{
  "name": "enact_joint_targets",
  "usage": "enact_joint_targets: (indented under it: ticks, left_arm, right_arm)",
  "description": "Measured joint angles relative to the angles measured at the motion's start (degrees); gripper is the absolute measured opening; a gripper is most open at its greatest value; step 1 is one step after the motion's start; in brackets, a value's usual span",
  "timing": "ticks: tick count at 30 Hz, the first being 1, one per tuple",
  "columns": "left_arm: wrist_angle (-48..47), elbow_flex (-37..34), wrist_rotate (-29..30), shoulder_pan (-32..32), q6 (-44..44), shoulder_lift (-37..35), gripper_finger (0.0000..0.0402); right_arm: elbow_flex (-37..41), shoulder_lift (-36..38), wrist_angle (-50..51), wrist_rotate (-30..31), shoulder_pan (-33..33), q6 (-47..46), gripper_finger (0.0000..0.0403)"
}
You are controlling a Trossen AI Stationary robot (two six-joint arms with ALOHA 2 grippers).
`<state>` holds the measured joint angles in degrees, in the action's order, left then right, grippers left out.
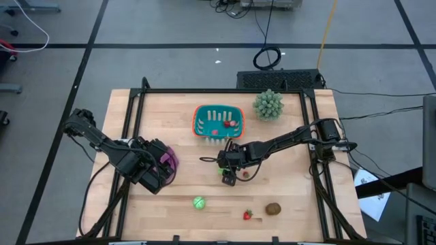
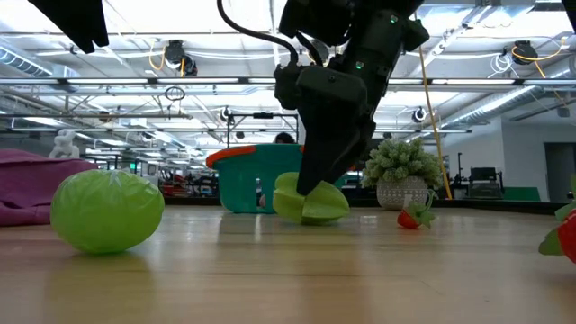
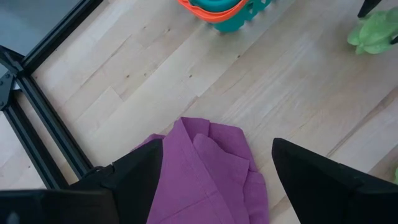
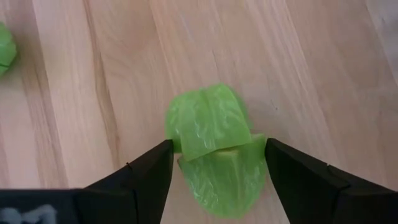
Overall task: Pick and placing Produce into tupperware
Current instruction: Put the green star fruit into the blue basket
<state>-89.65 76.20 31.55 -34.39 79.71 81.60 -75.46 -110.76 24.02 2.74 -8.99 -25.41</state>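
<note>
Leafy green produce piece (image 4: 216,149) (flat on table) lies between right fingers (image 4: 147,178).

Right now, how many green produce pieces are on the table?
2. A leafy green piece sits mid-table between the right tool's open fingers, in front of the teal basket. A round green piece lies near the front edge. None seem hidden.

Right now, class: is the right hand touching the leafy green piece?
Cannot tell. In the right wrist view, the right hand straddles the leafy green piece; neither finger's contact nor a gap shows plainly.
</note>
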Motion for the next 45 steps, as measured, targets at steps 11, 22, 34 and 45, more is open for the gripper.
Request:
enact_joint_targets:
  ticks: [11,22,34,45]
  left_arm:
    - [0.0,0.0,0.0,0.0,0.04,0.0,0.0308]
    - [0.0,0.0,-0.02,0.0,0.07,0.0,0.0308]
    - [0.17,0.0,-0.04,0.02,0.08,0.0,0.0308]
    - [0.15,0.0,-0.04,0.01,0.06,0.02,0.0308]
  right_arm:
    - [0.0,-0.04,0.54,-1.57,0.04,0.61,0.0243]
    - [0.04,-0.12,-0.21,-2.91,-0.07,2.0,0.0242]
    - [0.07,-0.17,-0.06,-9.4,1.45,0.87,0.0242]
    - [0.07,-0.17,0.08,-9.24,1.81,0.63,0.0242]
